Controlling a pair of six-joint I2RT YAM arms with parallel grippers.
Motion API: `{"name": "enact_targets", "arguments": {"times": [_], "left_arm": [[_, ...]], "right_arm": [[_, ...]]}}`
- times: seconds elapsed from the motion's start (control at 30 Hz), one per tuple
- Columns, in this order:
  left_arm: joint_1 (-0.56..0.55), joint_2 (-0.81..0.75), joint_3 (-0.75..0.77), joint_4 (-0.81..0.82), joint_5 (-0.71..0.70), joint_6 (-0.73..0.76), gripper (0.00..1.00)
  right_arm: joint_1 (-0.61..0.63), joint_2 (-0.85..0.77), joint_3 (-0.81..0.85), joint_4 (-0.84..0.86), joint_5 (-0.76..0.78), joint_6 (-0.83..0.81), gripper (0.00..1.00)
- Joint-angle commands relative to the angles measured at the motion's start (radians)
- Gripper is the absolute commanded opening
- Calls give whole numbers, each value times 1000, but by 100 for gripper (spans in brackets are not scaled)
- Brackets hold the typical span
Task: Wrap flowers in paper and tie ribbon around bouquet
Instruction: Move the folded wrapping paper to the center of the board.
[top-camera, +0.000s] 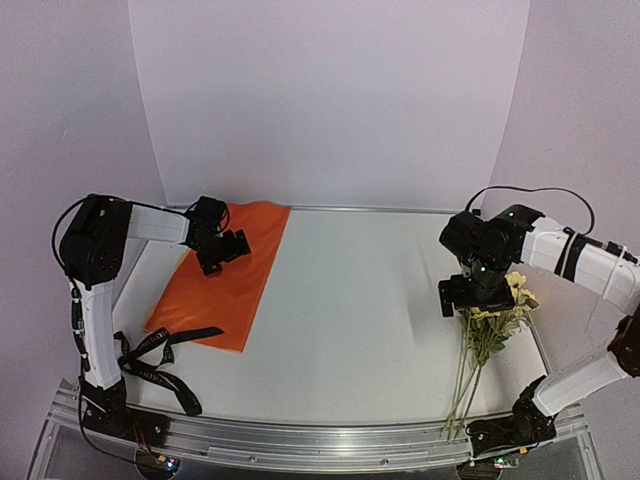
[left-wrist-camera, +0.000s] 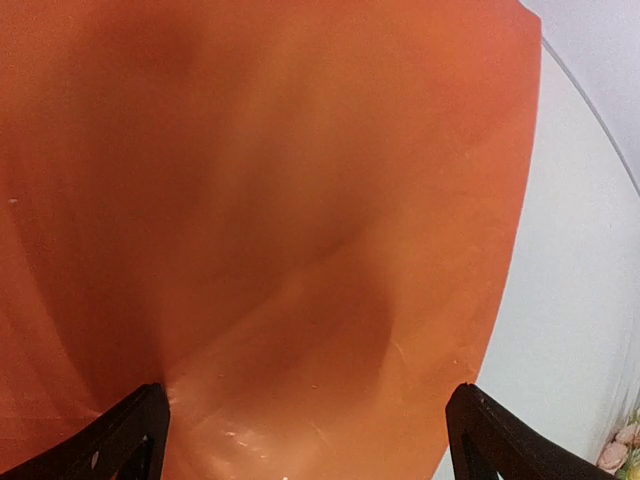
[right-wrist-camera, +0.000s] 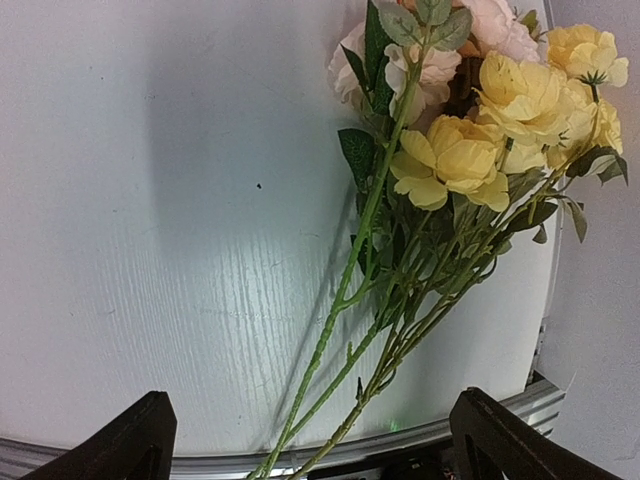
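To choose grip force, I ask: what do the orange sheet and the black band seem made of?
Orange sheet: probably thin paper or film, slightly glossy; it shows soft sheen and shallow creases. Black band: likely matte fabric ribbon; it lies in limp loops.

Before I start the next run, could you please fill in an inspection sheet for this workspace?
Surface: white table with a faint grain.
Job's things: orange paper lies flat on the left. The flowers lie on the right, blooms pointing away from the arm bases. The black ribbon lies loose by the left arm's base, one end on the paper's near edge.
Clutter: nothing seen.
Grippers: left gripper open over the paper; right gripper open over the flowers; neither holds anything.
Cables: a black cable arcs over the right arm.
Surroundings: plain white walls; metal rail along the near edge.
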Motion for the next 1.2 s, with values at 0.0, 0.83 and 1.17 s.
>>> {"name": "enact_targets", "arguments": {"times": [0.0, 0.83, 1.17], "left_arm": [[-121, 69, 98, -2, 67, -68, 100], [-163, -508, -328, -148, -106, -78, 100], [-81, -541, -496, -37, 11, -28, 97]], "right_arm": [[-23, -1, 5, 5, 14, 12, 98], [-38, 57, -25, 118, -254, 12, 98], [-37, 97, -52, 161, -313, 41, 98]]}}
